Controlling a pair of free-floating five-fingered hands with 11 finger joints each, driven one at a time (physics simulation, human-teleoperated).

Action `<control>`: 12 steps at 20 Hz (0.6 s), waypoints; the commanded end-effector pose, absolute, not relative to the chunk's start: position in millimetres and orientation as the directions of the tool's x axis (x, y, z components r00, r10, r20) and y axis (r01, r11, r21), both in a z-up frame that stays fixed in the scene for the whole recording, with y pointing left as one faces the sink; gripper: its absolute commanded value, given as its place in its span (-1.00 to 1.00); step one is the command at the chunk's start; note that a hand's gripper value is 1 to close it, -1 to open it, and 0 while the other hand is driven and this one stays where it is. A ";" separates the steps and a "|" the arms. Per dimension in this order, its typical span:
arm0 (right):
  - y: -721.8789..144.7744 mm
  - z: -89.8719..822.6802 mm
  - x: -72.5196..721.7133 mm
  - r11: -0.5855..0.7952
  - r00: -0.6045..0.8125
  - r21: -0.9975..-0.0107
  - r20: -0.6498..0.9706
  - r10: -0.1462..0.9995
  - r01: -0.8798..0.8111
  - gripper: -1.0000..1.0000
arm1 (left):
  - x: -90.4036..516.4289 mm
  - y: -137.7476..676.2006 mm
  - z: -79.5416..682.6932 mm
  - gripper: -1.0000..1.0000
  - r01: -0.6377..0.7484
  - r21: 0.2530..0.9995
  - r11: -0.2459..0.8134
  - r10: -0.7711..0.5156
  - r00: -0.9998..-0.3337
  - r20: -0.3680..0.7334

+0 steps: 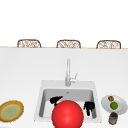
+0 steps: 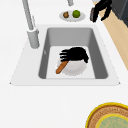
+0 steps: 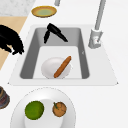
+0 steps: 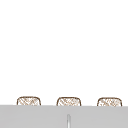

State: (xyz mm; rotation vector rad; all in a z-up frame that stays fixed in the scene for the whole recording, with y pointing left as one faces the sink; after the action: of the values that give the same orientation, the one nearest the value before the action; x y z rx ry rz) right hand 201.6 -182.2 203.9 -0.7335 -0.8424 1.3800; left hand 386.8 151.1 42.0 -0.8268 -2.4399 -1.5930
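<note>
Two hands at the sink set in the white desk, a bowl in the basin.

The red ball stood at the desk's front edge in the front view, covering the front of the basin. The white bowl lay on the basin floor near its middle, an orange-brown sausage-shaped item leaning across its rim. The left hand hovered over the basin's left end, fingers straight and relaxed, holding nothing. The right hand hung at the sink's front edge, fingers curled downward, empty. A white plate with a green fruit and a brown one sat at the desk's right edge; a yellow plate sat at its left.
</note>
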 end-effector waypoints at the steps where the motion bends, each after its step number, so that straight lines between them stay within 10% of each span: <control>1: -182.2 203.9 201.6 0.068 0.002 -0.848 0.078 0.997 -0.525 0.00 | 374.9 156.7 48.8 -1.00 0.548 0.801 0.239 0.321 -0.824 0.468; 12: -182.2 203.9 201.6 0.068 0.002 -0.848 0.078 0.997 -0.525 0.00 | 388.2 169.8 55.7 -1.00 0.558 0.817 0.145 0.206 -0.825 0.526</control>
State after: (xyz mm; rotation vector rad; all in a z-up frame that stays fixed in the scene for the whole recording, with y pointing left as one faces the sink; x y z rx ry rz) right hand 201.6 -182.2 203.9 -0.7335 -0.8424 1.3800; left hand 385.5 165.3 53.8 -0.7876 -2.2550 -1.7341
